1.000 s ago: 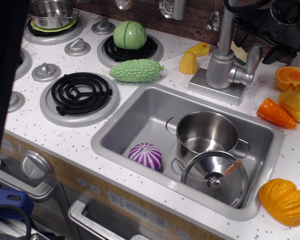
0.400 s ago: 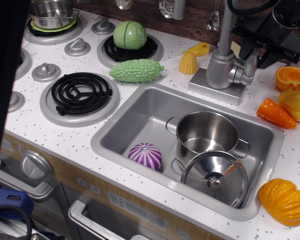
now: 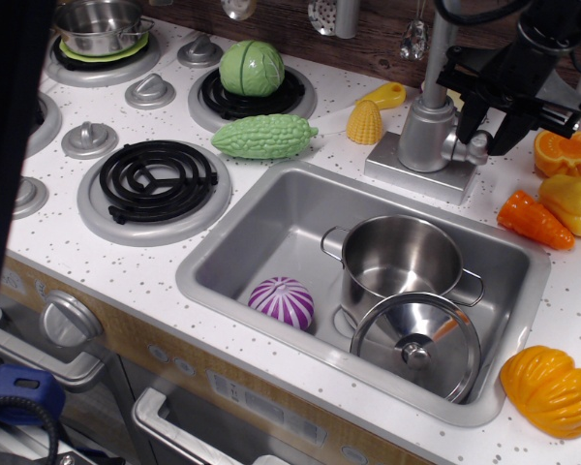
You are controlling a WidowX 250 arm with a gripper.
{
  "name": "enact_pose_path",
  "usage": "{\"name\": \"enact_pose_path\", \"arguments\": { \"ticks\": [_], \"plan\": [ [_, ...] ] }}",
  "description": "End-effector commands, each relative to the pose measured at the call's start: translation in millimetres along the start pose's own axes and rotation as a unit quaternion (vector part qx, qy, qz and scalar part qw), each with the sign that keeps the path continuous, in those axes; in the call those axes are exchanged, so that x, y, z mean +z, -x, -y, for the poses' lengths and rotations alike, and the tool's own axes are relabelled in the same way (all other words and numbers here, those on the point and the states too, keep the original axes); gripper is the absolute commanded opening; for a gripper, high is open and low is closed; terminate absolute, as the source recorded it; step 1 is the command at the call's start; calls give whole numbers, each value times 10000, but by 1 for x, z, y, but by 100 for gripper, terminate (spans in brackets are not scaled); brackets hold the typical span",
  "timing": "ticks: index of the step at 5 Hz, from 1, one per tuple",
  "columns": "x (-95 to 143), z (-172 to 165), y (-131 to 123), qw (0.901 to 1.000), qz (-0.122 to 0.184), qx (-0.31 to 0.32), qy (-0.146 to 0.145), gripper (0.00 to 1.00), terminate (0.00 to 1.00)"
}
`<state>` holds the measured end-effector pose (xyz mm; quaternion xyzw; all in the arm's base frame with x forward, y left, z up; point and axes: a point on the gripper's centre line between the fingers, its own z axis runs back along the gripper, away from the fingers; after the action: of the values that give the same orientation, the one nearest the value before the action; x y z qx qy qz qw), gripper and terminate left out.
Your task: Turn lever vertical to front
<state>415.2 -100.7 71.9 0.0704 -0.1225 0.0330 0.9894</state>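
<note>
Two black fingers of the gripper (image 3: 490,128) reach down at the upper right of the frame, set narrowly on either side of the lever (image 3: 479,145), a small silver-grey handle on the right side of the faucet (image 3: 429,126). Only the lower tip of the lever shows between them; whether the fingers actually press on it cannot be told.

Just left of the gripper, the faucet pipe rises out of the top edge of the frame from a square grey base at the back rim of the sink (image 3: 271,228). To the right, close to the gripper, lie an orange half (image 3: 567,151), a yellow pepper (image 3: 573,201) and a carrot (image 3: 533,220), leaving little free counter on that side.

Below the lever, the sink holds a steel pot (image 3: 400,259), its lid (image 3: 416,344) leaning against it, and a purple onion (image 3: 282,300). An orange pumpkin (image 3: 549,389) sits at the lower right edge. A corn cob (image 3: 367,120) lies left of the faucet, and a green gourd (image 3: 264,136) lies further left.
</note>
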Motion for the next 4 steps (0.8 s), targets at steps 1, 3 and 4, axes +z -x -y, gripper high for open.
{"name": "enact_pose_path", "arguments": {
  "ticks": [1, 3, 4],
  "plan": [
    [4, -4, -5, 9984, 277, 214, 452, 0, 0],
    [-5, -5, -1, 9981, 178, 233, 538, 0, 0],
    [-4, -5, -2, 9983, 199, 216, 504, 100, 0]
  ]
}}
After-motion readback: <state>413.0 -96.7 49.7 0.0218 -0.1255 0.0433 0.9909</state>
